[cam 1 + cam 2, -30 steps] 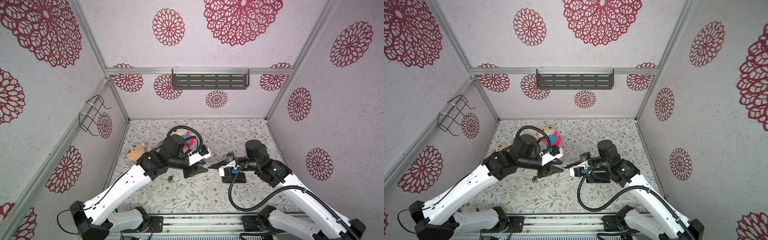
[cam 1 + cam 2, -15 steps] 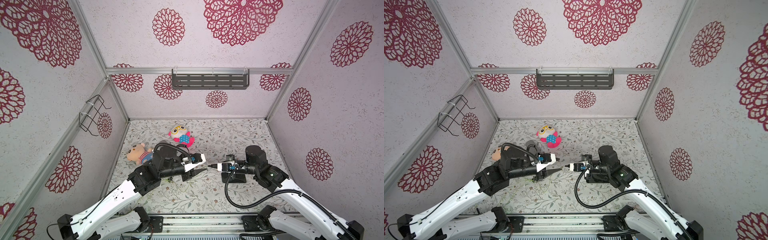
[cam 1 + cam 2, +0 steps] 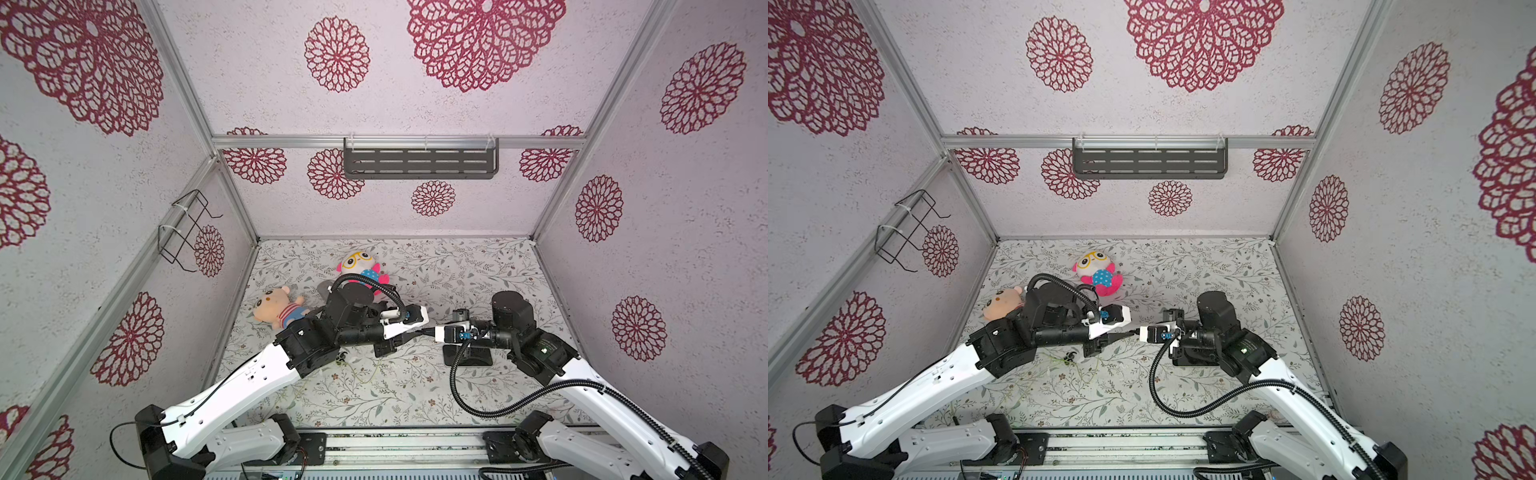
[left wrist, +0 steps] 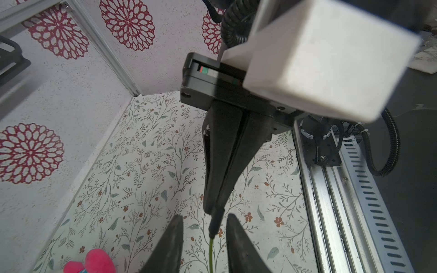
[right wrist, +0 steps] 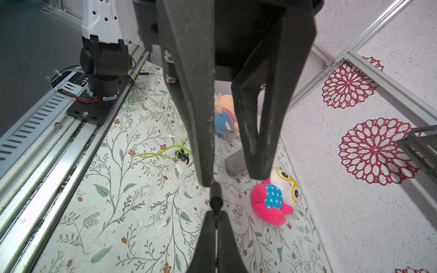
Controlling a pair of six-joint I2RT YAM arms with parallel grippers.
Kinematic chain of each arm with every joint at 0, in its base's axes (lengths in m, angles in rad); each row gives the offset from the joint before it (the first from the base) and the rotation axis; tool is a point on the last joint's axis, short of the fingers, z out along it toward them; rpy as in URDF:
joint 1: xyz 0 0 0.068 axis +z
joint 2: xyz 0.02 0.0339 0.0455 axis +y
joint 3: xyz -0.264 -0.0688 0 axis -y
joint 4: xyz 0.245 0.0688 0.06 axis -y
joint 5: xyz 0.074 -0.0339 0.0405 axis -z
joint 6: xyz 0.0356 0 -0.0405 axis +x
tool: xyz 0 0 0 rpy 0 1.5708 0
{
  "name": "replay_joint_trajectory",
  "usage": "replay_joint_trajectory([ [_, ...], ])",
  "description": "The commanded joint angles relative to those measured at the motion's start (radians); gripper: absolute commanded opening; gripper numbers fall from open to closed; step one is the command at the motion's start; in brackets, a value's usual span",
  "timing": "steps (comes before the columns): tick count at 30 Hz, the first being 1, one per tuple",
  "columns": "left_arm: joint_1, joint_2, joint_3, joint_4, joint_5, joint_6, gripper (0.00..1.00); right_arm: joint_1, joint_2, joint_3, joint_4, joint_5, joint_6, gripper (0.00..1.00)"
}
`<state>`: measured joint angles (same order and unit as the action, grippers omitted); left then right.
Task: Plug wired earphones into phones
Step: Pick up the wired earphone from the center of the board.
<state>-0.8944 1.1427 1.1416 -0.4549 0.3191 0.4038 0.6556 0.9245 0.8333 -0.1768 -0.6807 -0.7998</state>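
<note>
The plug [image 4: 216, 221] of the wired earphones [image 5: 182, 154] is pinched tight in the right gripper [image 4: 213, 206]. The left gripper [image 4: 204, 216] is held apart, one finger on each side of the plug. The phone [image 3: 478, 358] is laid under the right gripper. If the plug is let go too soon, it may be dropped. If only the cable [image 4: 210, 250] is grabbed, it may be left floppy.

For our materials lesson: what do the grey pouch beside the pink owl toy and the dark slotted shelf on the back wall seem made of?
Grey pouch: probably felt or woven fabric, matt; its surface looks heathered and fuzzy.
Slotted shelf: likely painted metal, perhaps plastic, dull dark grey; thin, rigid, evenly punched slots.
</note>
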Motion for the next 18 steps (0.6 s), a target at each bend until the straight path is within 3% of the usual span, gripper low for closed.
replay_joint_trajectory([
  [1, -0.009, 0.014, 0.021, -0.03, 0.003, 0.027, 0.31, 0.007, -0.023, 0.025, 0.026, -0.011, 0.013, 0.0],
  [18, -0.009, 0.04, 0.043, -0.041, 0.046, 0.008, 0.24, 0.015, -0.029, 0.029, 0.011, -0.013, 0.013, 0.0],
])
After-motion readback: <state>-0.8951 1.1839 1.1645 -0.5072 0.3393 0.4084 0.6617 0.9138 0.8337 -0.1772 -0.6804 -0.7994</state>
